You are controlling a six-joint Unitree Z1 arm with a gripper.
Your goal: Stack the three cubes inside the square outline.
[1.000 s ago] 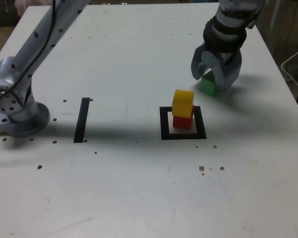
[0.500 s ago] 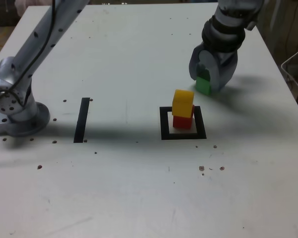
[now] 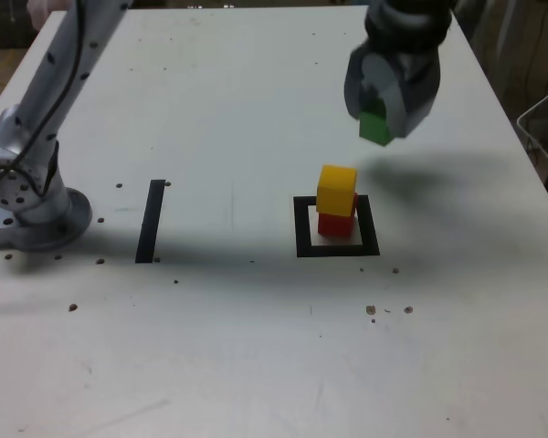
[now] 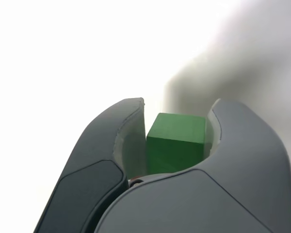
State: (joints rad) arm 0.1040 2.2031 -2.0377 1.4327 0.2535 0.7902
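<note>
One green cube, newly off the table, between jaws.

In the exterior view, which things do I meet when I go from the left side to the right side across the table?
Arm base → black tape strip → square outline holding the yellow cube on the red cube → end effector holding the green cube.

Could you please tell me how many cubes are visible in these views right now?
3. The red cube sits inside the square outline, the yellow cube rests on it, and the green cube is held in the tool above the table. None seems hidden.
</note>
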